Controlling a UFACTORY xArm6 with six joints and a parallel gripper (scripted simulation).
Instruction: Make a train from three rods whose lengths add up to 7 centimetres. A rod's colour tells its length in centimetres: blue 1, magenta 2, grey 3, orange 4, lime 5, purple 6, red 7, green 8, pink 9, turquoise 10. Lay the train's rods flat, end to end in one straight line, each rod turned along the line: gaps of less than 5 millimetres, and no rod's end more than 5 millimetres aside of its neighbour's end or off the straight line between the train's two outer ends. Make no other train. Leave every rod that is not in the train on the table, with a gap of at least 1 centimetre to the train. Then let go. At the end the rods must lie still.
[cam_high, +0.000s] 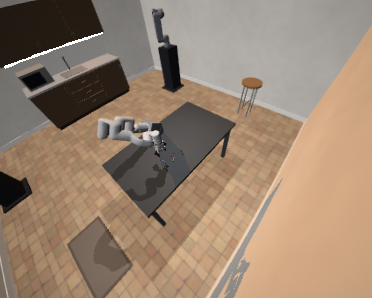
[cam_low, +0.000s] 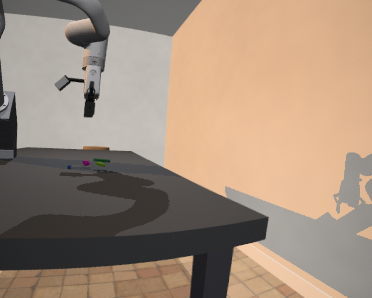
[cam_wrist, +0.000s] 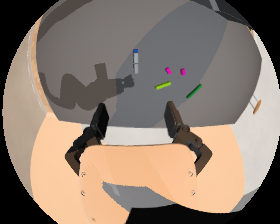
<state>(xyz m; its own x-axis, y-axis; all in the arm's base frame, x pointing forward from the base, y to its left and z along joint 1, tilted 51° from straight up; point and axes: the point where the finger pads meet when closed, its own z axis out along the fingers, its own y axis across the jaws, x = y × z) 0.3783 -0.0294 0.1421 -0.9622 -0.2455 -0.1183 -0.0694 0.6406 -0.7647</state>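
My gripper (cam_wrist: 135, 109) (cam_low: 89, 109) (cam_high: 162, 153) is open and empty, and hangs high above the dark table (cam_high: 200, 125) (cam_low: 150, 210) (cam_wrist: 75, 47). In the wrist view a short blue rod (cam_wrist: 135, 51) (cam_low: 69, 166) lies end to end with a grey rod (cam_wrist: 135, 65), in one line. Right of them lie two small magenta rods (cam_wrist: 168, 70) (cam_wrist: 183, 71), apart from each other. A lime rod (cam_wrist: 163, 86) (cam_low: 101, 164) and a green rod (cam_wrist: 194, 91) (cam_low: 101, 160) lie slanted below these. In the top view the rods are tiny specks (cam_high: 173, 158) beside the gripper.
The arm's shadow falls across the table (cam_low: 125, 195). The table's near edge (cam_wrist: 144, 136) runs just under the fingers in the wrist view. A stool (cam_high: 251, 84), a kitchen counter (cam_high: 75, 90) and a second arm on a pedestal (cam_high: 170, 65) stand far off.
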